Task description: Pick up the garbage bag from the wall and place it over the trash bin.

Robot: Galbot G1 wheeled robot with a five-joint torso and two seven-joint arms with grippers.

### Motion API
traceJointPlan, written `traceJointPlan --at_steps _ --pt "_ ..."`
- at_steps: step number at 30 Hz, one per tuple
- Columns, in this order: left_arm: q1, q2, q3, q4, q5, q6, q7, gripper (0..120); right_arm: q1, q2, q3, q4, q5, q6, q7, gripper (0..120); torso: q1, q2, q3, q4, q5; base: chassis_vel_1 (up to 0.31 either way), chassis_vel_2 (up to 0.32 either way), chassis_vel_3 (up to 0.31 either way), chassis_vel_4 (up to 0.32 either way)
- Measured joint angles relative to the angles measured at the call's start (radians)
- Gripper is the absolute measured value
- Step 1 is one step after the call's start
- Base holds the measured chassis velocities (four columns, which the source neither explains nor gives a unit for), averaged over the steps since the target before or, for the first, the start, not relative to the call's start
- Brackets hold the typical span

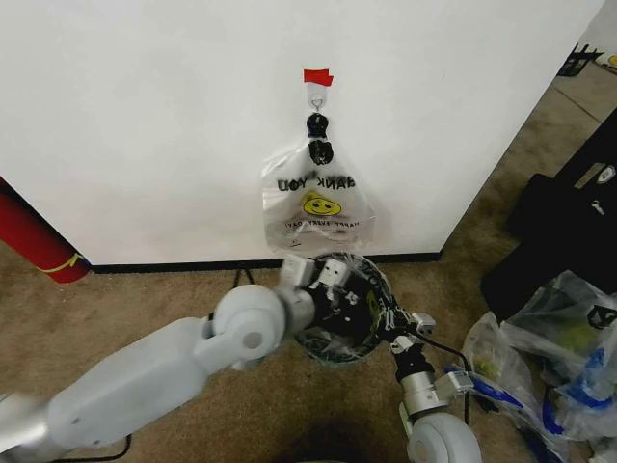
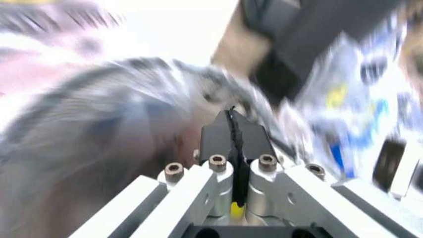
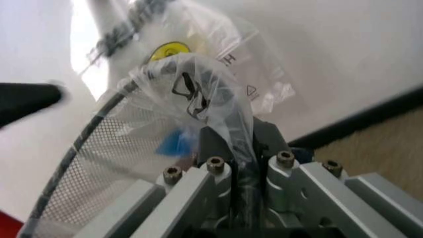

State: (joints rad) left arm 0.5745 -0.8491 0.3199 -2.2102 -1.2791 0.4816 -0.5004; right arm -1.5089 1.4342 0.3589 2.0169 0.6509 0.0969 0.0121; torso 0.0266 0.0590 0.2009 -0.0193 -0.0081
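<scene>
The garbage bag, thin plastic with a blue patch and black lettering, is draped on the black mesh trash bin at the foot of the white wall. My left gripper is over the bin's opening. Its black pads are pressed together with a bit of yellow caught between the fingers, and blurred plastic lies around them. On the bin's near right rim, my right gripper is shut on a bunched fold of the bag just over the wire rim.
A smiley-face bag hangs on the wall from a metal hook under red tape, right above the bin. Bulky clear sacks and black bags crowd the right. A red cylinder leans at the left.
</scene>
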Motion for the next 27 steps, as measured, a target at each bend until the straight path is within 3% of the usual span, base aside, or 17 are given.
traceJointPlan --at_steps 4,5,9,11,12,14,17,18,25,27 --pt "0.228 0.005 -0.212 -0.032 0.159 -0.126 0.035 0 0.000 0.001 -0.003 0.016 0.115 -0.037 0.043 1 0.000 0.000 0.000 0.0000 -0.0001 0.000 0.000 0.000 0.000" --pt "0.228 0.005 -0.212 -0.032 0.159 -0.126 0.035 0 0.000 0.001 -0.003 0.016 0.115 -0.037 0.043 1 0.000 0.000 0.000 0.0000 -0.0001 0.000 0.000 0.000 0.000" --pt "0.398 0.012 -0.368 -0.034 0.274 -0.213 0.074 0 0.012 -0.008 -0.005 0.016 0.170 -0.077 0.076 1 0.000 0.000 0.000 0.0003 0.0002 0.000 0.000 0.000 0.000" --pt "0.465 -0.002 -0.453 -0.008 0.362 -0.264 0.083 0 0.019 -0.014 -0.006 0.016 0.187 -0.097 0.093 1 0.000 0.000 0.000 -0.0001 0.0001 0.000 0.000 0.000 0.000" --pt "0.465 -0.002 -0.453 -0.008 0.362 -0.264 0.083 0 0.019 -0.014 -0.006 0.016 0.187 -0.097 0.093 1 0.000 0.000 0.000 -0.0001 0.0001 0.000 0.000 0.000 0.000" --pt "0.551 -0.038 -0.564 0.036 0.473 -0.331 0.084 0 0.027 -0.016 -0.011 0.013 0.199 -0.112 0.106 1 0.000 0.000 0.000 -0.0003 -0.0002 0.000 0.000 0.000 0.000" --pt "0.655 -0.070 -0.680 0.074 0.551 -0.403 0.110 11 0.036 -0.017 -0.024 0.002 0.204 -0.130 0.113 1 0.000 0.000 0.000 0.0001 -0.0002 0.000 0.000 0.000 0.000" --pt "0.655 -0.070 -0.680 0.074 0.551 -0.403 0.110 11 0.036 -0.017 -0.024 0.002 0.204 -0.130 0.113 1 0.000 0.000 0.000 0.0001 -0.0002 0.000 0.000 0.000 0.000" --pt "0.855 -0.076 -0.866 0.116 0.593 -0.653 0.240 41 0.068 -0.020 -0.058 -0.036 0.193 -0.159 0.131 1 0.000 0.000 0.000 0.0001 0.0001 0.000 0.000 0.000 0.000" --pt "0.871 -0.081 -0.885 0.128 0.602 -0.688 0.262 43 0.070 -0.021 -0.063 -0.038 0.190 -0.160 0.131 1 0.000 0.000 0.000 0.0001 0.0002 0.000 0.000 0.000 0.000"
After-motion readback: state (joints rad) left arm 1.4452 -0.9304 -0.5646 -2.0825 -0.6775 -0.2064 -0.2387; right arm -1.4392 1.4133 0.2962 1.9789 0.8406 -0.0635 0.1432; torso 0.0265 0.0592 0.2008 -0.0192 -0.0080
